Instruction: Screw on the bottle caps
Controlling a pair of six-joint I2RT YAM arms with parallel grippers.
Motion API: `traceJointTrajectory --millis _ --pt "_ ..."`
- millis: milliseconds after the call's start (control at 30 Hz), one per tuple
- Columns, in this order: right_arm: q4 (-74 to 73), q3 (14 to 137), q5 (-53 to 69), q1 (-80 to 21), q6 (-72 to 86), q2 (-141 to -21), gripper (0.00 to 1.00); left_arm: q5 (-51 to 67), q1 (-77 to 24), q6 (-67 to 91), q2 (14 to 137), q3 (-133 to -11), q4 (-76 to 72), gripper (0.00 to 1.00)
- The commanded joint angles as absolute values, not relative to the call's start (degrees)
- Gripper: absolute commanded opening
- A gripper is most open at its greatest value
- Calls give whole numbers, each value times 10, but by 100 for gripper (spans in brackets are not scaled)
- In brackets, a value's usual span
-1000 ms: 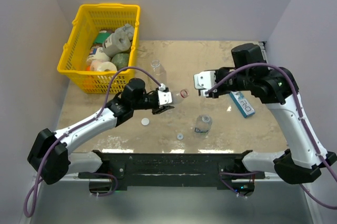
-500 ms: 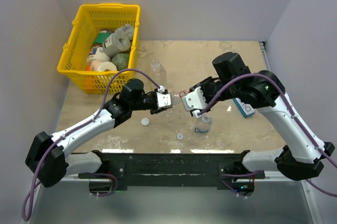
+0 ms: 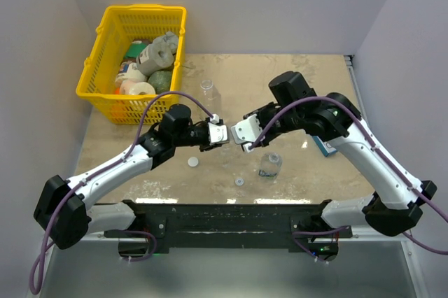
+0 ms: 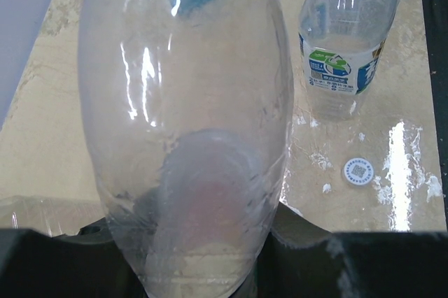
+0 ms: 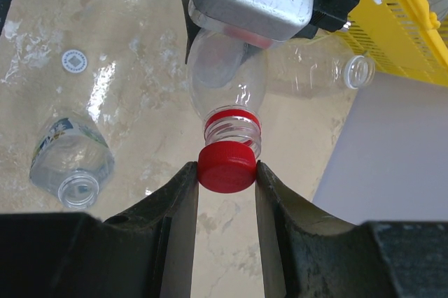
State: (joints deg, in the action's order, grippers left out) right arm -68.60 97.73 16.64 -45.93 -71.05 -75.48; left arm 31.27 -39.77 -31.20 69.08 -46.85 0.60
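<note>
Since the earlier view, the right gripper (image 3: 239, 136) has been swung leftward from left of the blue-and-white box (image 3: 326, 147) to meet the left gripper (image 3: 222, 133), which has hardly shifted. The two are now seen almost nose to nose above the middle of the table (image 3: 294, 81). A clear bottle (image 5: 227, 74) is clamped by its body in the left gripper and is held lying sideways off the table, its neck pointed at the right arm. A red cap (image 5: 226, 167) is pinched between the right gripper's two fingers (image 5: 178, 207) and is set against the bottle's mouth; several turns of thread are left showing between the cap and the red ring on the neck. A blue-labelled bottle (image 3: 269, 164) is stood upright and uncapped on the table just below the right gripper. A grey-white cap (image 3: 239, 181) is lying near it toward the front edge, and a white cap (image 3: 192, 162) is lying apart to the left, below the left gripper. A square bottle (image 3: 208, 90) is stood open farther back, beside a yellow basket (image 3: 105, 36) filled with assorted items at the far left corner.
</note>
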Motion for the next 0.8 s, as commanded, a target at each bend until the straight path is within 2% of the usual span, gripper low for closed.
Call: traceJointTrajectory --millis 0,767 --pt "-656 979 148 -463 -696 -758 0 323 -395 -325 681 -491 -13 0" --pt "-672 1000 140 -484 -742 -786 0 338 -396 -332 695 -494 -16 0"
